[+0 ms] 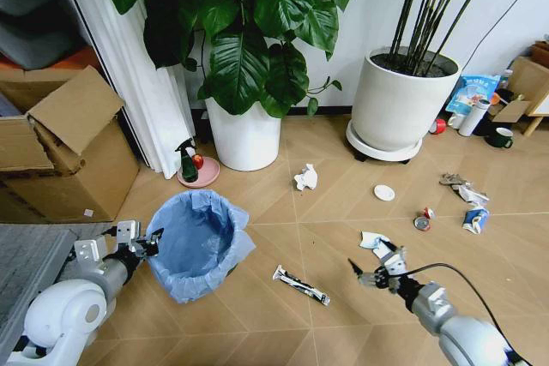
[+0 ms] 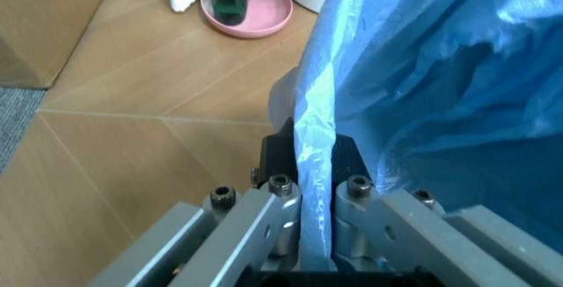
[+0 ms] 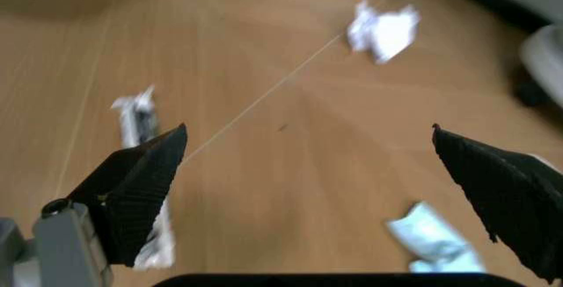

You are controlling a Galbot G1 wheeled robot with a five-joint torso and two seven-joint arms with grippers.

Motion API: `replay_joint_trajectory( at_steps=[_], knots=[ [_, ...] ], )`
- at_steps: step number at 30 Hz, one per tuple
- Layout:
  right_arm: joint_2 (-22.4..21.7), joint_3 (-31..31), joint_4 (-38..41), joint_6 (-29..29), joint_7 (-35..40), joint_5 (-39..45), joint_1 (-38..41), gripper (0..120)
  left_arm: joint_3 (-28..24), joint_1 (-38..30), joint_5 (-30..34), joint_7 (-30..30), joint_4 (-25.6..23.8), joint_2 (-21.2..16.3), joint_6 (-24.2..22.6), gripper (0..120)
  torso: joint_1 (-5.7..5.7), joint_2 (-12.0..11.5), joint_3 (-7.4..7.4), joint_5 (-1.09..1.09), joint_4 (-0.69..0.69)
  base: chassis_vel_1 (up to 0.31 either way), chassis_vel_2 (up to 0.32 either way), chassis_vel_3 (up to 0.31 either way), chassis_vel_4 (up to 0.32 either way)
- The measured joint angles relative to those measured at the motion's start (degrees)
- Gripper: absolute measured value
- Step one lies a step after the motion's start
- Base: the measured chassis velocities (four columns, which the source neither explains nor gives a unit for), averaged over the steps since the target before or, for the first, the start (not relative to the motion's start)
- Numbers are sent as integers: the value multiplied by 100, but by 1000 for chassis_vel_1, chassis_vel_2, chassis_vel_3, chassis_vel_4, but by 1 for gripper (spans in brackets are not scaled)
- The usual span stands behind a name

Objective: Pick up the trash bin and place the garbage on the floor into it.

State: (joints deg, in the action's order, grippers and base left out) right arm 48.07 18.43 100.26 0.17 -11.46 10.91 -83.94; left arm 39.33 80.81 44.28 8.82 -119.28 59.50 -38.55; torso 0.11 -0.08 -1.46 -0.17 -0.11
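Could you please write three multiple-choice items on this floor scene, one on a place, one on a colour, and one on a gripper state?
1. Where does the stick-like wrapper lie?
A. Between the trash bin and the right gripper
B. Inside the bin
C. On the cardboard box

2. What colour is the bag lining the bin?
A. Black
B. Light blue
C. Yellow

3. How is the left gripper set?
A. Open above the floor
B. Shut on a tissue
C. Shut on the bin's rim

Answers:
1 A, in the head view it lies on the bare floor between them.
2 B, the ruffled bag is light blue.
3 C, the left wrist view shows its fingers clamping the bag-covered rim.
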Motion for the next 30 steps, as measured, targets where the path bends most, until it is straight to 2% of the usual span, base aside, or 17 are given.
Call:
replay_joint_trajectory(
  at_steps=[2,3,5,6,14,22,30],
  knots=[
    [-46,-438,-283,-51,-24,143,238,100,-49,-13,5,26,11,-10,-9,0,0,0,0,-3,-2,0,0,0,0],
    [-46,-438,-283,-51,-24,143,238,100,-49,-13,5,26,11,-10,-9,0,0,0,0,-3,-2,0,0,0,0],
    [-52,-830,-508,-247,-67,306,442,100,-47,28,3,50,7,-23,-14,0,0,0,0,3,-3,0,0,0,0],
    [-46,-988,-631,-291,-118,324,547,100,-33,62,3,72,-5,-23,-24,0,0,0,0,-4,-3,0,0,0,0],
    [169,-1609,-1392,-339,-442,631,1311,100,10,152,29,150,-98,-55,-30,0,0,0,0,-1,-2,0,0,0,0],
    [348,-1952,-1795,-344,-558,1006,1793,100,-1,151,31,145,-90,-99,-25,0,0,0,0,-2,-1,0,0,0,0],
    [586,-2217,-2233,-246,-642,849,2113,100,-21,143,51,134,-57,-134,-14,0,0,0,0,0,-2,0,0,0,0]
  ],
)
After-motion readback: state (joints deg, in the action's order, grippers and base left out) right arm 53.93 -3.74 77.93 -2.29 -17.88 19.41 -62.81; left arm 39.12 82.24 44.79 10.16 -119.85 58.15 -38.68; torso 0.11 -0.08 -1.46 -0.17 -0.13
